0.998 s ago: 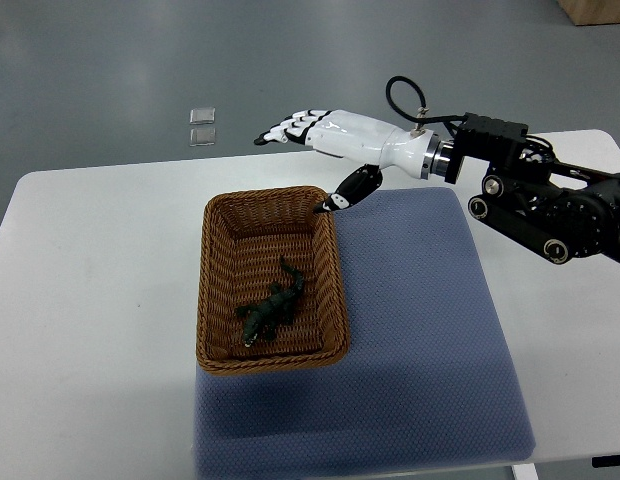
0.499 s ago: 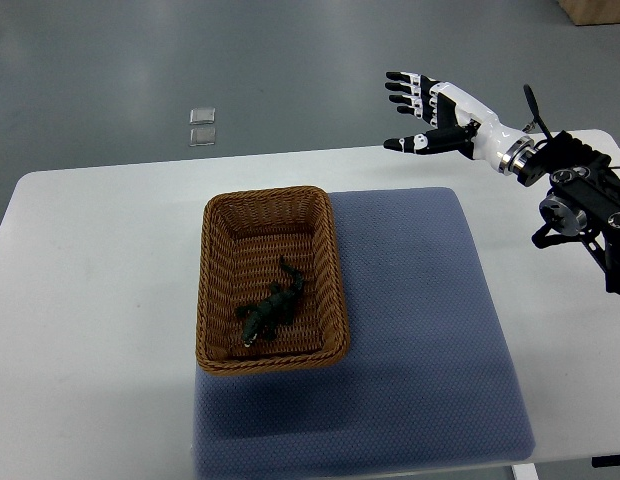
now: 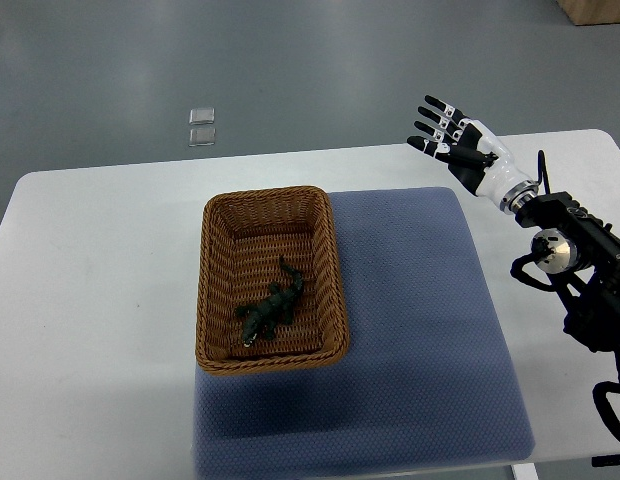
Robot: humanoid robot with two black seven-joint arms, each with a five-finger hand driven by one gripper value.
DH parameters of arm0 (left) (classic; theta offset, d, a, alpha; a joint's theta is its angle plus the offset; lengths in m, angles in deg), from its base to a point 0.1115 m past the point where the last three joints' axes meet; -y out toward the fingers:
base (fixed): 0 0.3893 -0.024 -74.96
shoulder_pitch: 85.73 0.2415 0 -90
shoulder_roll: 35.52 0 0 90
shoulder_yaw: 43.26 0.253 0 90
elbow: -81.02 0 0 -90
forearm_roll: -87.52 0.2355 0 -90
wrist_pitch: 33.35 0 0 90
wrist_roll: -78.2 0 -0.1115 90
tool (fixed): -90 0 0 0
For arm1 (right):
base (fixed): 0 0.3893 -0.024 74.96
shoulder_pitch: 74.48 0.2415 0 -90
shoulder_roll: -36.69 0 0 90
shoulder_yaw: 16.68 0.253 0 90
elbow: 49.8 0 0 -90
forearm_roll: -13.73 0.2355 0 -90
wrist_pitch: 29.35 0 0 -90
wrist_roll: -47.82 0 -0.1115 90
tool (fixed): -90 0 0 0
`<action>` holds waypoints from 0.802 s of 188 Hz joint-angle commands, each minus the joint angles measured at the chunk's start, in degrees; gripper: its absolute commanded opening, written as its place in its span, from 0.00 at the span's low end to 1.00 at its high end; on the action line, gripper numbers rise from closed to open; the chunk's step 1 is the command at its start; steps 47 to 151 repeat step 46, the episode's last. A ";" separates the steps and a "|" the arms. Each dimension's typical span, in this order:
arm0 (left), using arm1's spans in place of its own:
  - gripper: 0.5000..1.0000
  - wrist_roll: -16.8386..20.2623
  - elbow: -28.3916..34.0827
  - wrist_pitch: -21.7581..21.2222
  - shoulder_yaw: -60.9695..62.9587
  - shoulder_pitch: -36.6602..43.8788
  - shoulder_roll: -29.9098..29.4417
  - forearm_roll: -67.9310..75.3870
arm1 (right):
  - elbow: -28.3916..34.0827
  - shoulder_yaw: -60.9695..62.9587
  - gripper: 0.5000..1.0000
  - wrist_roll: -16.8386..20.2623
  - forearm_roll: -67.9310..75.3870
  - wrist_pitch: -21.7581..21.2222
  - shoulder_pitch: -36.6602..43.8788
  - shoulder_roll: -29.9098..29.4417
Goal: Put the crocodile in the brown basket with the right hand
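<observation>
A dark green toy crocodile (image 3: 272, 309) lies inside the brown wicker basket (image 3: 216, 295), toward its near end. The basket stands on the left part of a blue-grey mat (image 3: 420, 330). My right hand (image 3: 458, 146) is raised over the table's far right, well away from the basket. Its white fingers with black tips are spread and hold nothing. The right arm runs down the picture's right side. No left arm shows.
The mat lies on a white table (image 3: 90, 300). Two small clear squares (image 3: 201, 127) lie on the grey floor beyond the table's far edge. A piece of a wooden box (image 3: 595, 10) shows at the top right corner.
My right hand has drawn back from above the basket's far rim to the right and toward the table's right side, staying open. The crocodile and basket have not moved.
</observation>
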 commanded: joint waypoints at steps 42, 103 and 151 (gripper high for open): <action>1.00 0.00 0.00 0.01 0.00 0.00 0.00 0.00 | -0.14 4.18 0.86 -0.47 0.00 0.40 -0.70 -0.21; 1.00 0.00 0.00 0.01 0.00 0.00 0.00 0.00 | -0.14 4.09 0.86 -0.73 0.00 0.58 -0.71 -0.29; 1.00 0.00 0.00 0.01 0.00 0.00 0.00 0.00 | -0.14 4.09 0.86 -0.73 0.00 0.58 -0.71 -0.29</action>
